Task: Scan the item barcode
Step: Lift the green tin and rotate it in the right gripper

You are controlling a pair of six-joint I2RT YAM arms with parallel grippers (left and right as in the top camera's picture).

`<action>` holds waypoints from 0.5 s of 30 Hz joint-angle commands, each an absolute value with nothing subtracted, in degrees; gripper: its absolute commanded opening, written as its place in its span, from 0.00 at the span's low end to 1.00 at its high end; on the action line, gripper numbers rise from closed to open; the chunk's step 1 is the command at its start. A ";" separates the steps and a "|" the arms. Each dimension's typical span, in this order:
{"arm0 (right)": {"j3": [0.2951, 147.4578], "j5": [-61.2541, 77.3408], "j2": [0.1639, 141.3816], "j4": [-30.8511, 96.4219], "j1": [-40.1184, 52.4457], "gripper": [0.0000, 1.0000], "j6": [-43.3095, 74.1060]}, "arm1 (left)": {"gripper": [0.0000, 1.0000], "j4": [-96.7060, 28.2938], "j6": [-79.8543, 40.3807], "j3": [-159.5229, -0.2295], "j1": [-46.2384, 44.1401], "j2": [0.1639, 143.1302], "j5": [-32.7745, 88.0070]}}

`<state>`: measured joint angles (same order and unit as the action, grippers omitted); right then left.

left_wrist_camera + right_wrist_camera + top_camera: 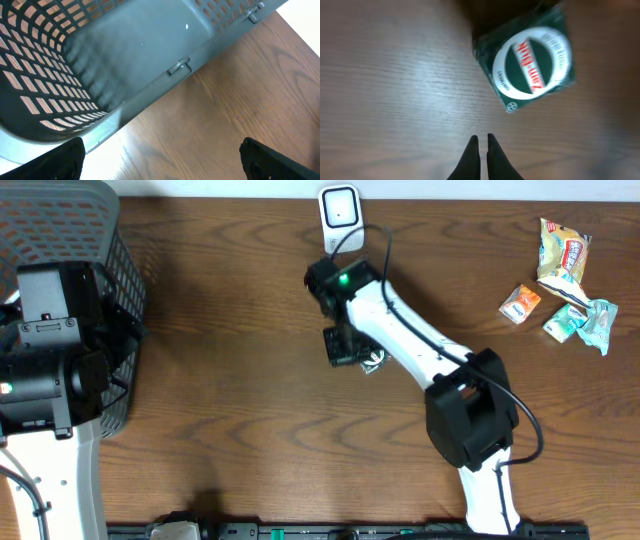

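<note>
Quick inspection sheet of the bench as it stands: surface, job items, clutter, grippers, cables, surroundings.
Surface: brown wooden table, no spills seen.
Job's things: green packet lying flat on the table; white scanner at the far edge.
Clutter: snack packets in the far right corner; grey basket at the left.
Grippers: left gripper open, empty, beside the basket; right gripper shut, empty, packet just beyond its tips.
Cables: black cable looped off the right arm.
Surroundings: black rail along the near edge; otherwise nothing seen.
</note>
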<state>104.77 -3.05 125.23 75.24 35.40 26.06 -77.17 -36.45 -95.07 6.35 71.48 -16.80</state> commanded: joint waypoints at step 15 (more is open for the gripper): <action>97.56 -4.19 125.91 68.53 27.11 0.01 25.61 | 0.98 -77.34 -37.19 -94.76 6.63 71.53 -17.37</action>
<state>97.76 -5.98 125.34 68.73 28.51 26.57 -77.17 -36.45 -95.07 6.35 71.48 -16.80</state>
